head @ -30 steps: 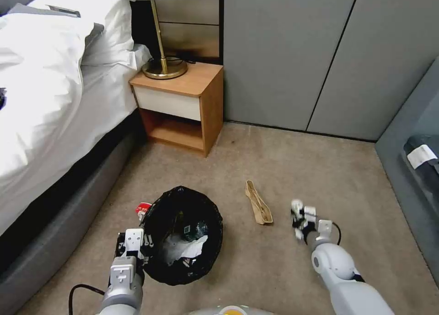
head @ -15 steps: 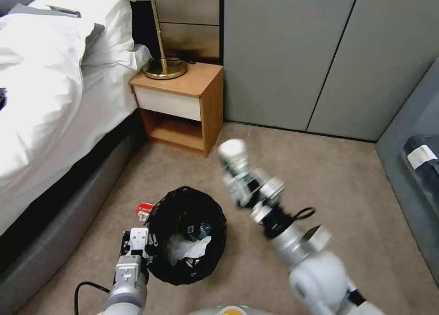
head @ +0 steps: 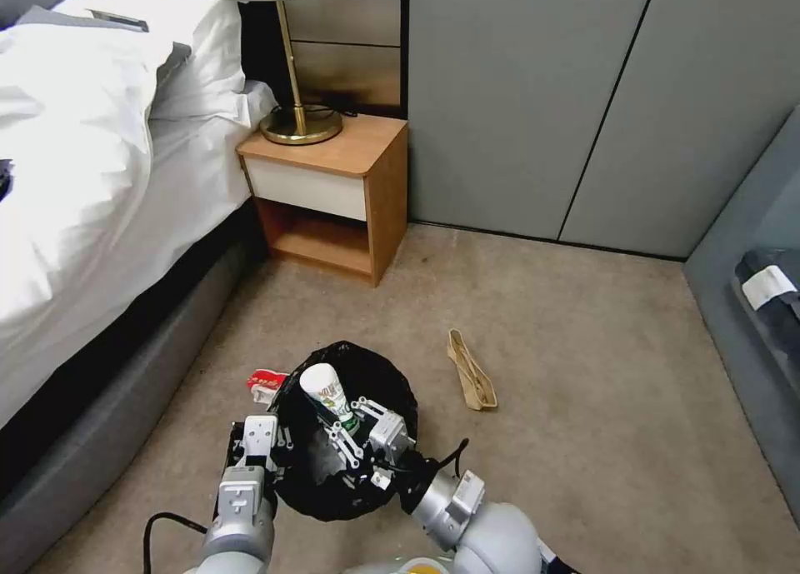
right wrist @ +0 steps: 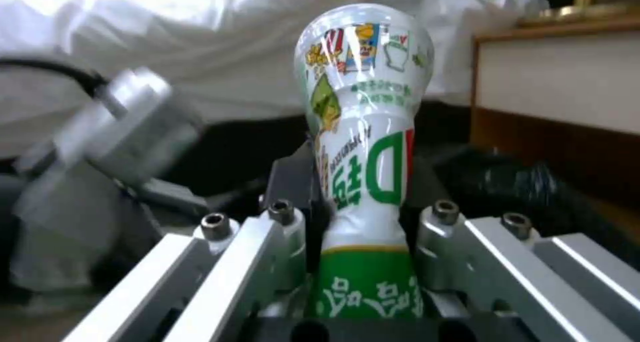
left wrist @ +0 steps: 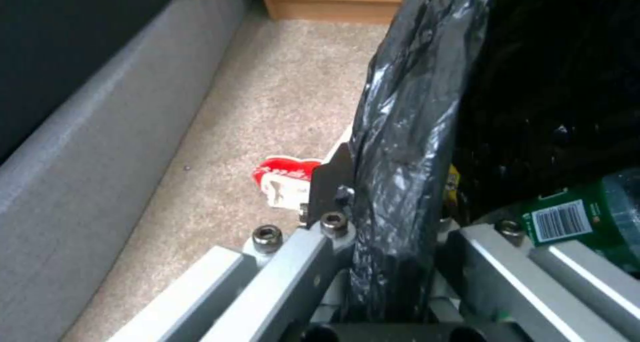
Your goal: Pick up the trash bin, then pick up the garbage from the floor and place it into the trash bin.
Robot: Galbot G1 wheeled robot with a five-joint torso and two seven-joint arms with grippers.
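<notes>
Head view: right gripper (head: 354, 420) pinches bottle (head: 327, 396) over trash bin (head: 392, 391); left gripper (head: 265, 445) clamps its rim.

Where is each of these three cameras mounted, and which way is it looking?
Head view: on the robot's head, looking down at the carpet; shows the left hand clamping the round black-lined trash bin and the right hand above it.
Left wrist view: on the left arm, looking along its fingers at the liner and the red-white packet.
Right wrist view: on the right arm, facing the white-green plastic bottle it grips.
Shared: head and right wrist views both show the bottle.
</notes>
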